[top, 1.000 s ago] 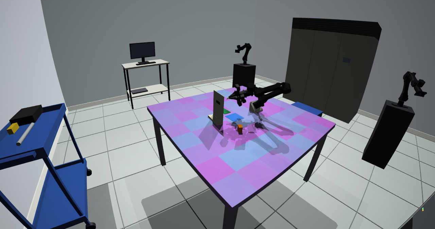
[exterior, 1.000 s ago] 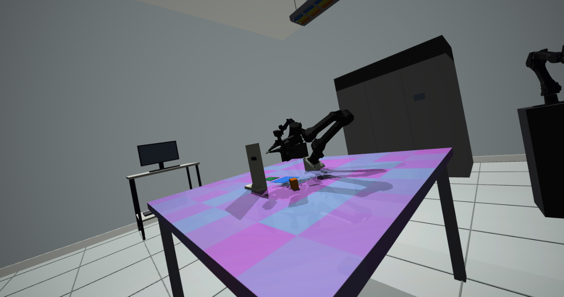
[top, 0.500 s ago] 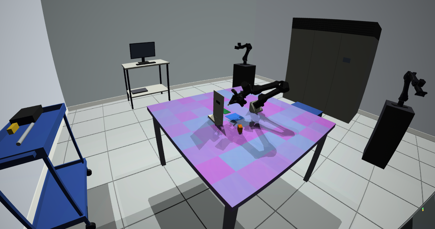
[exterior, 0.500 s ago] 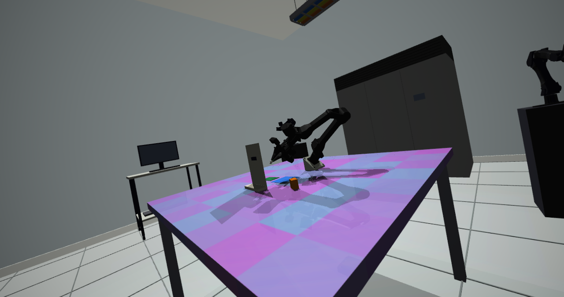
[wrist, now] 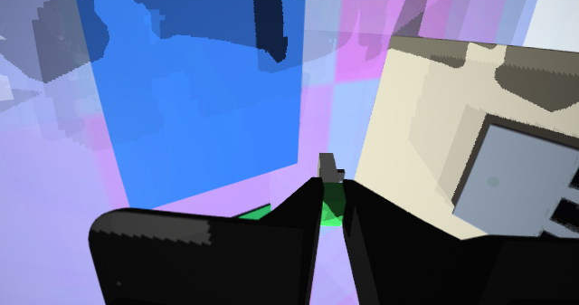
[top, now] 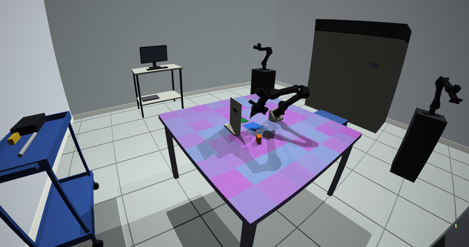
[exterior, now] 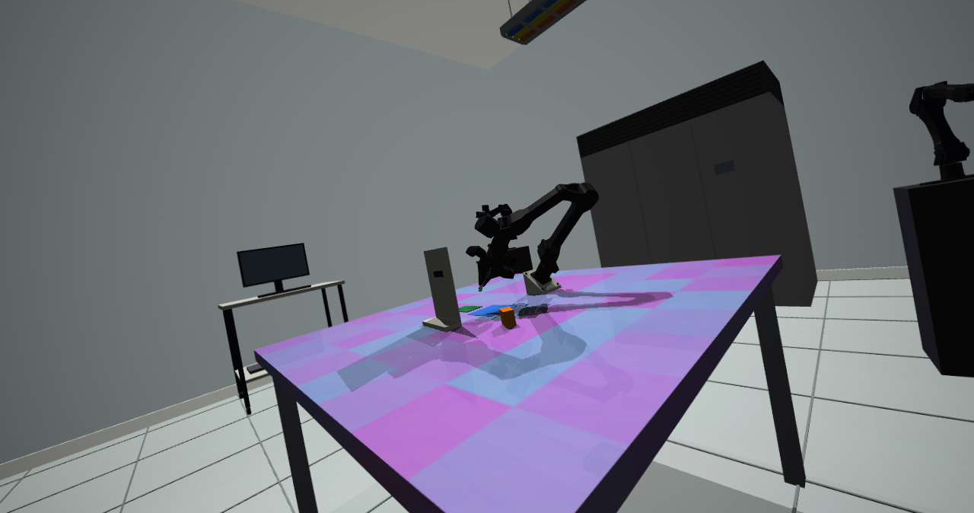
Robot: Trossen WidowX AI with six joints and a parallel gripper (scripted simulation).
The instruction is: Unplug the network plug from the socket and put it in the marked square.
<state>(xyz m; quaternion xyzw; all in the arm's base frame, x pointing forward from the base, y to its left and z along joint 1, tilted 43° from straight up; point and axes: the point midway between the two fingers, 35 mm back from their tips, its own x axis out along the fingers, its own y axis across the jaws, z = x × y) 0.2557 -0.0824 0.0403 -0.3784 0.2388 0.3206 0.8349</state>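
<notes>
My gripper (top: 251,116) (exterior: 480,288) (wrist: 330,188) is shut on the plug (wrist: 328,168), which has a grey front and a green body between the fingertips. It points steeply down, above the table and on the arm's side of the panel. The upright cream panel (top: 235,119) (exterior: 443,295) (wrist: 393,110) stands apart from the plug. Its grey socket plate (wrist: 507,174) is partly cut off in the wrist view. A flat blue square (top: 252,126) (exterior: 488,310) (wrist: 204,128) lies on the table near the panel. The plug is too small to make out in the top and exterior views.
A flat green patch (top: 244,120) (exterior: 468,309) (wrist: 259,213) lies beside the blue square, towards the back. An orange block (top: 258,138) (exterior: 507,317) stands in front of the blue square. The panel's foot (top: 231,129) (exterior: 441,323) rests on the table (top: 250,199) (exterior: 517,455).
</notes>
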